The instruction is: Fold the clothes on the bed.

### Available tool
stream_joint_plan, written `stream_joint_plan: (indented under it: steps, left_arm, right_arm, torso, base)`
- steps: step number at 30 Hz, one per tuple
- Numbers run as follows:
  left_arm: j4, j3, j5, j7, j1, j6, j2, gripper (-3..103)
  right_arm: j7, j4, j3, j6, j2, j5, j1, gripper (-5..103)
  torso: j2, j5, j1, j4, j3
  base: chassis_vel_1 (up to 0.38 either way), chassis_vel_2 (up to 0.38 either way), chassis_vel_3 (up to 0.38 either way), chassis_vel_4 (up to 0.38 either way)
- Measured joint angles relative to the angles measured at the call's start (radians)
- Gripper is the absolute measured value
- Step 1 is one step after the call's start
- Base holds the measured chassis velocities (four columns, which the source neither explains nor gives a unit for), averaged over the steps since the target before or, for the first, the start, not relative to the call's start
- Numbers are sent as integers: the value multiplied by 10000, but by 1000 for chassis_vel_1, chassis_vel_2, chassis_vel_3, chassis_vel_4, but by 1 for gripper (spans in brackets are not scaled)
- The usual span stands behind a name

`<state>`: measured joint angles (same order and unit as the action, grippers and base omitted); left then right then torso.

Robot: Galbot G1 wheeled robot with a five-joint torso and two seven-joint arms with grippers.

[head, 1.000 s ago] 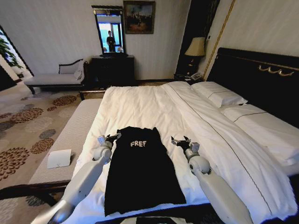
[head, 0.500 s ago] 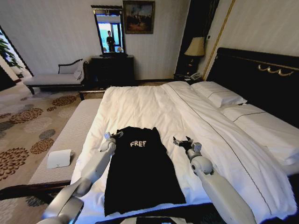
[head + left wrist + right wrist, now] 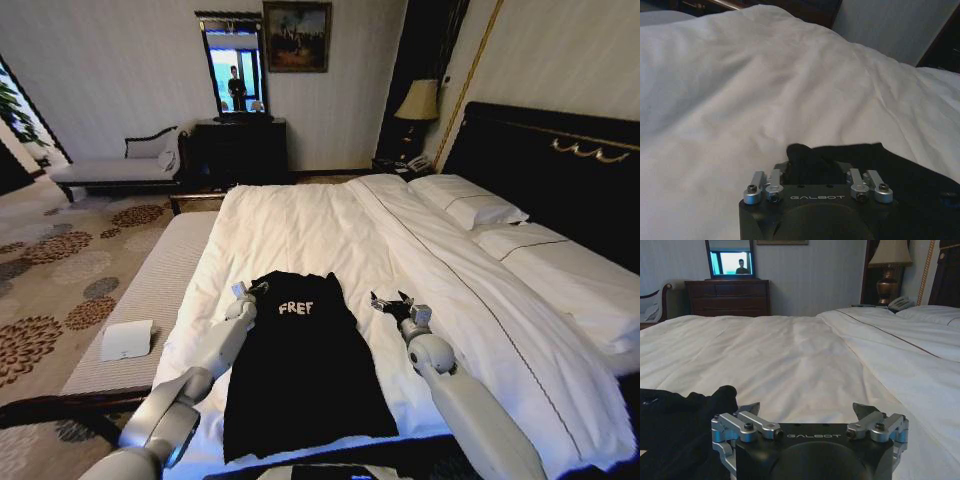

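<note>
The clothes are a black T-shirt (image 3: 300, 370) with white letters, lying flat on the near part of the bed (image 3: 300, 225). At its left shoulder corner is my left gripper (image 3: 250, 290). In the left wrist view, that gripper (image 3: 812, 163) is open with a bump of the black shirt (image 3: 900, 175) between its fingers. My right gripper (image 3: 393, 303) is open over white sheet, a little to the right of the shirt's right shoulder. In the right wrist view, the right gripper (image 3: 807, 409) has nothing between its fingers and the shirt (image 3: 675, 415) lies beside it.
White pillows (image 3: 470, 205) lie against a dark headboard (image 3: 560, 170) on the right. A padded bench (image 3: 140, 300) with a white item (image 3: 127, 340) runs along the bed's left side. A dark dresser (image 3: 240, 150), a chaise (image 3: 115, 170) and a lamp (image 3: 420, 100) stand by the far wall.
My left gripper has moved forward and to the right, onto the shirt's left shoulder corner. The right gripper has shifted only slightly. The shirt lies as before.
</note>
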<state>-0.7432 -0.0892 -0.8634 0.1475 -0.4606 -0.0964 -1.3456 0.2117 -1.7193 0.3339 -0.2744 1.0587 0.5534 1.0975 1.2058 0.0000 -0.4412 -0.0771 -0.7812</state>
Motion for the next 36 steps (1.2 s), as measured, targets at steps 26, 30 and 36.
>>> stream_joint_plan:
  steps: [26,30,36]
  left_arm:
    - [-805,138,-204,246,-324,68,785,2]
    - [-891,192,-239,254,-432,71,919,2]
    - [-1028,312,-221,378,-415,75,717,2]
  right_arm:
    - [145,2796,-1250,-1216,1226,4645,-3071,100]
    - [-369,4502,-1840,-1323,1856,4924,-4456,100]
    - [-845,7017,-2147,-1198,2567,4776,-5763,100]
  torso:
    - [0,-5,-1,-1,0]
    - [0,-2,-2,5,0]
    - [-1,-1,-3,2,-2]
  base:
    - [0,0,0,0]
    - [0,0,0,0]
    - [0,0,0,0]
